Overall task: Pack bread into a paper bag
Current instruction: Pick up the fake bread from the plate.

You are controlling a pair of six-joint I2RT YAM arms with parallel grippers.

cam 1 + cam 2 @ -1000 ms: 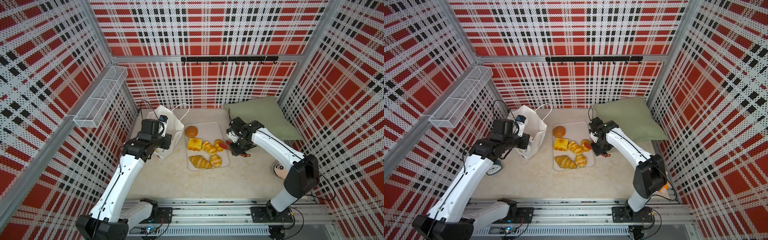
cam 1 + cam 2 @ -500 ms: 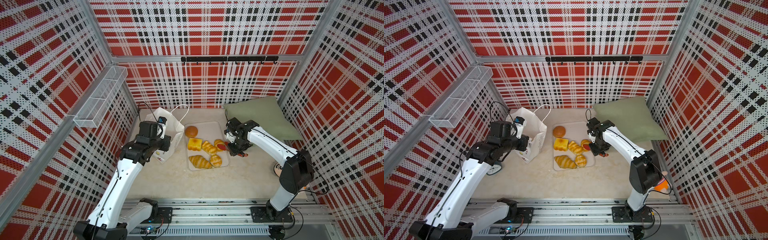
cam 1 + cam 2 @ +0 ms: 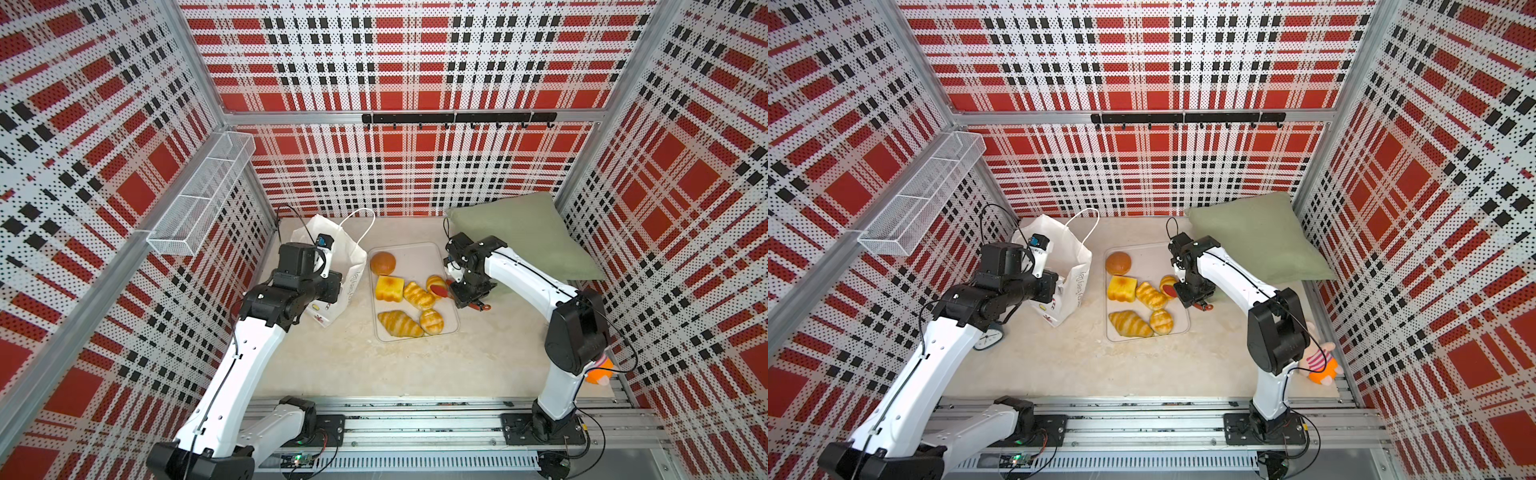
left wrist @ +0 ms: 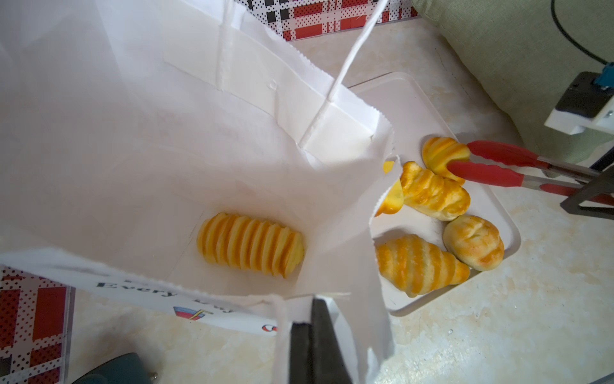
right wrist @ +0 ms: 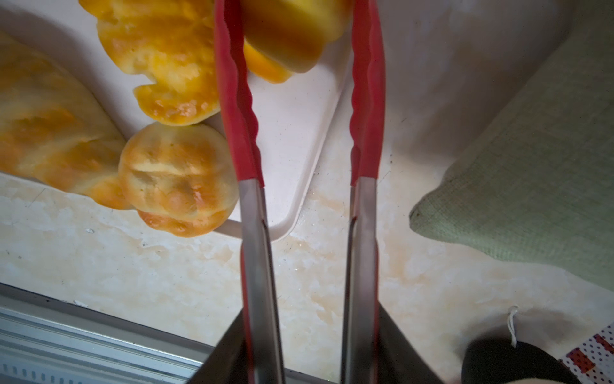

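The white paper bag (image 3: 347,249) (image 3: 1065,249) stands open at the back left. My left gripper (image 4: 314,319) is shut on its near rim (image 4: 232,299). A ridged long loaf (image 4: 251,246) lies on the bag's floor. More bread lies on the white tray (image 3: 415,253) (image 3: 1144,251): a round bun (image 3: 382,263), a square toast (image 3: 389,288), a croissant (image 3: 400,324) and small striped rolls (image 3: 431,321). My right gripper (image 5: 312,359) (image 3: 469,291) holds the red-tipped tongs (image 5: 365,99) (image 4: 491,166). Their tips stand either side of one striped roll (image 5: 292,33) (image 4: 443,154) at the tray's right edge.
A green cushion (image 3: 519,237) lies at the back right, close behind my right arm. A wire basket (image 3: 199,199) hangs on the left wall. A small clock (image 3: 988,338) stands under my left arm, and a plush toy (image 3: 1320,361) sits at the right front.
My right arm has shifted a little to the left, bringing the tongs further over the tray's right edge. The left arm and the bag have barely moved.
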